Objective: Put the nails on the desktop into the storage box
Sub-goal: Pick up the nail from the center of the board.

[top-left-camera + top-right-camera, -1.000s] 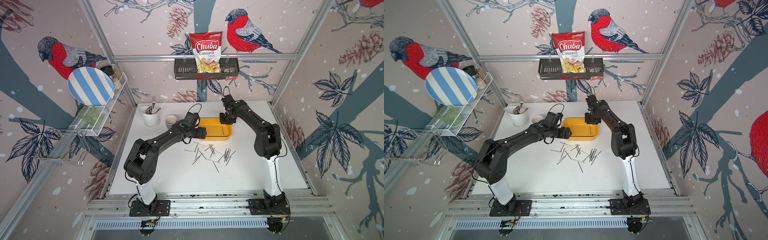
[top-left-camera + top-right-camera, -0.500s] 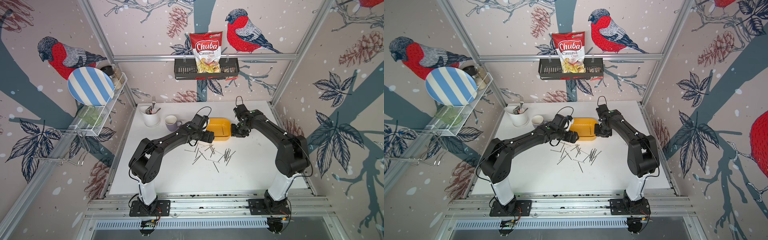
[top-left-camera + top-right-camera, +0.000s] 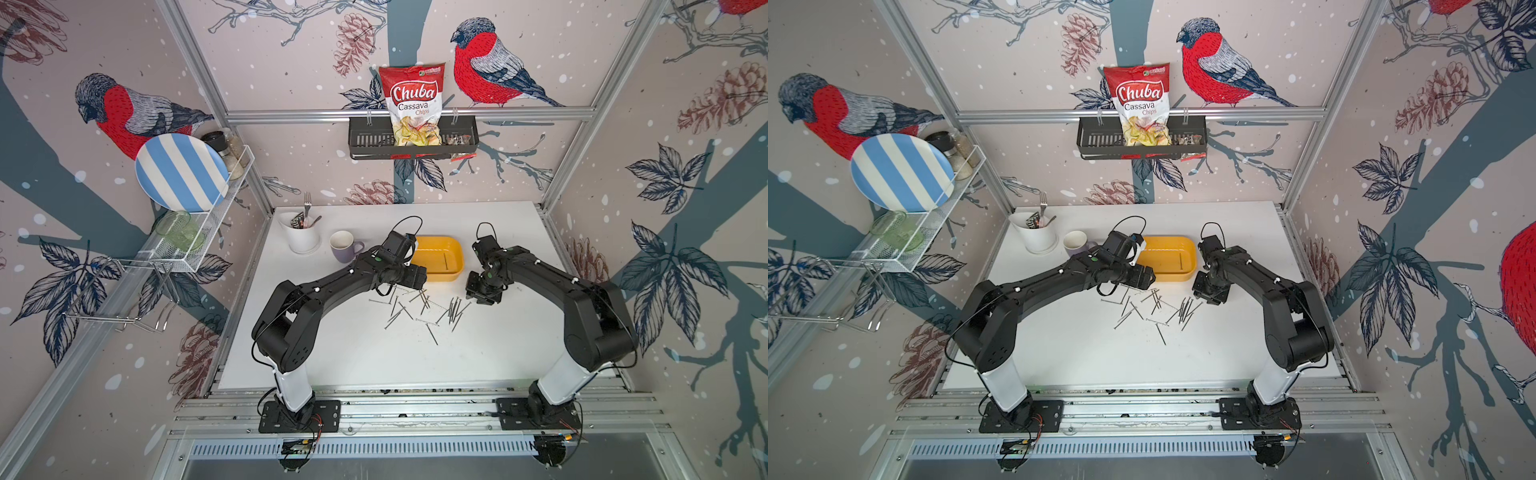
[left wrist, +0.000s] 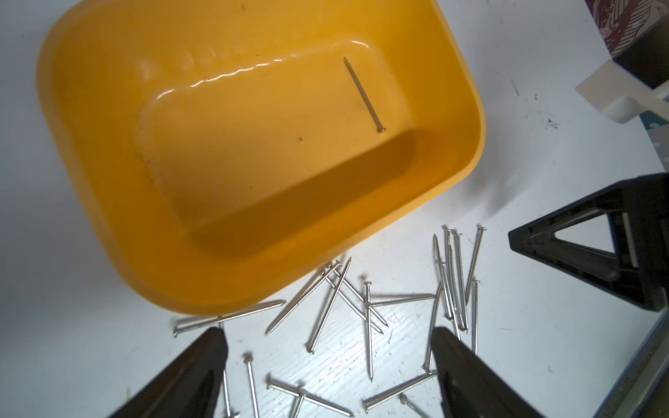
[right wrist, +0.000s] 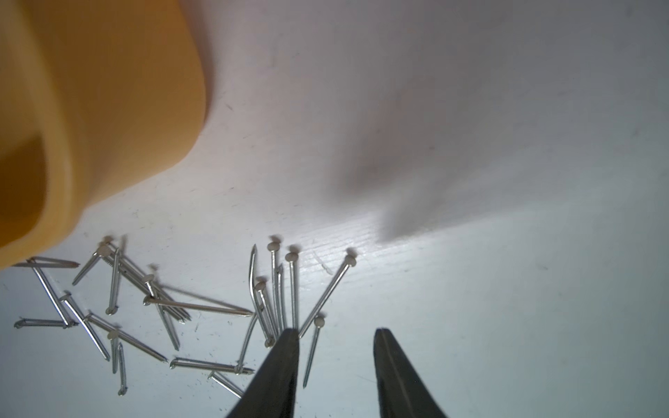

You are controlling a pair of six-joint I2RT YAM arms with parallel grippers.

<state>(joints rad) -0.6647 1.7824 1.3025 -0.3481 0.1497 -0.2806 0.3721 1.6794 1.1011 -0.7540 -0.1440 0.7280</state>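
The left gripper (image 4: pixel 327 331) has its black fingers (image 4: pixel 188 376) spread wide with nothing between them. It hangs over the left part of the scattered thin silver metal nails (image 4: pixel 369 318), which have small flat heads.

The right gripper (image 5: pixel 333 331) has its jaws parted by a narrower gap and pinches nothing. It sits low at the right end of the scatter (image 5: pixel 163 307). One loose nail (image 5: pixel 312 353) lies on the table in that gap, just beside one finger (image 5: pixel 280 369).

In both top views the nails (image 3: pixel 419 309) lie criss-crossed on the flat white desktop (image 3: pixel 498 353), between the two grippers. A tighter bundle sits on the right side.

The shallow yellow plastic storage box (image 3: pixel 436 272), rectangular with rounded corners, stands just behind the scatter, and the nearest nails reach its front wall (image 4: pixel 108 217). A single nail (image 4: pixel 364 95) lies flat on the box floor (image 3: pixel 1180 262).

Left of the box are a purple mug (image 3: pixel 344 247) and a white cylindrical utensil holder (image 3: pixel 304 239), both upright.
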